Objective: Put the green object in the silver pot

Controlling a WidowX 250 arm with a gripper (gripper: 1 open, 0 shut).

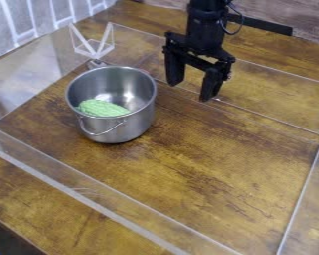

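One silver pot (113, 101) stands on the one wooden table (215, 159), and one green object (101, 107) lies inside it. The pot shows one looped handle (104, 126) at its near rim. One robot arm carries one black gripper (195, 84) with two fingers (213, 79), and one clear panel (109, 194) runs along the near side of the table, with one small clear stand (92, 43) at the back left.

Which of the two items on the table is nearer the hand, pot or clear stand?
The silver pot. Its right rim lies just left of and below the open, empty hand; the clear plastic stand sits farther off at the back left. The green object lies inside the pot.
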